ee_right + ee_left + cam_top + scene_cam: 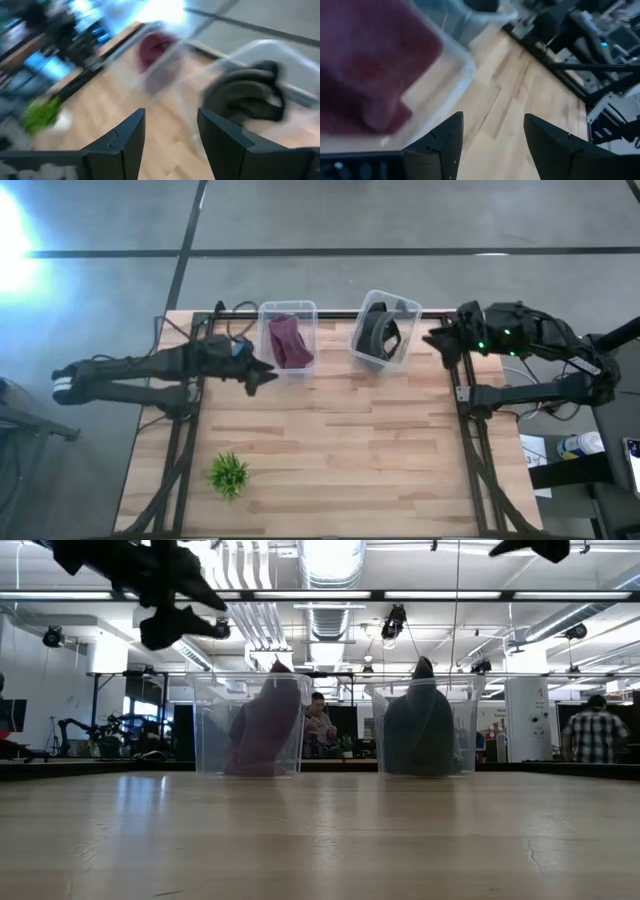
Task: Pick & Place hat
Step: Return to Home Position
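A maroon hat lies inside the left clear bin, and it also shows in the low view and the left wrist view. A dark grey hat sits in the right clear bin, which is tilted; the right wrist view shows this hat too. My left gripper hovers open just beside the maroon hat's bin, on its near-left side, holding nothing. My right gripper is open and hangs in the air to the right of the dark hat's bin.
A small green plant stands near the table's near-left corner. Black frame rails run along the left and right table edges. Bare wood stretches across the table's middle and near side. People stand in the room beyond the table.
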You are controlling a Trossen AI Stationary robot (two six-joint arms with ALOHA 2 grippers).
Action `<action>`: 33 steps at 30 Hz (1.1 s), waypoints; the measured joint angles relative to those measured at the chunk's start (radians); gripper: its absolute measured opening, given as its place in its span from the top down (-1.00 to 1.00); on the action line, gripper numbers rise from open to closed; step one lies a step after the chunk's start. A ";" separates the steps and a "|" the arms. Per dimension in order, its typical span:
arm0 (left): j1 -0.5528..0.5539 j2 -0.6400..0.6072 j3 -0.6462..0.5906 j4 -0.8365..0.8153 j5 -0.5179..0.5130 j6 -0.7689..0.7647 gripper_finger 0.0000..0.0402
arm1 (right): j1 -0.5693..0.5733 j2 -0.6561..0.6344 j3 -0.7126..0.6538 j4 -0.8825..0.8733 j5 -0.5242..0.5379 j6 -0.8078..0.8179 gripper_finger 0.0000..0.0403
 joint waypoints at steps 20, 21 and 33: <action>0.013 -0.375 -0.441 0.587 0.240 0.101 -0.01 | 0.030 -0.177 -0.448 0.526 -0.055 -0.105 0.11; 0.007 -0.380 -0.459 0.598 0.240 0.094 -0.01 | 0.030 -0.178 -0.449 0.525 -0.053 -0.104 0.11; -0.030 -0.409 -0.599 0.595 0.232 0.081 -0.01 | 0.029 -0.155 -0.459 0.515 -0.050 -0.149 0.10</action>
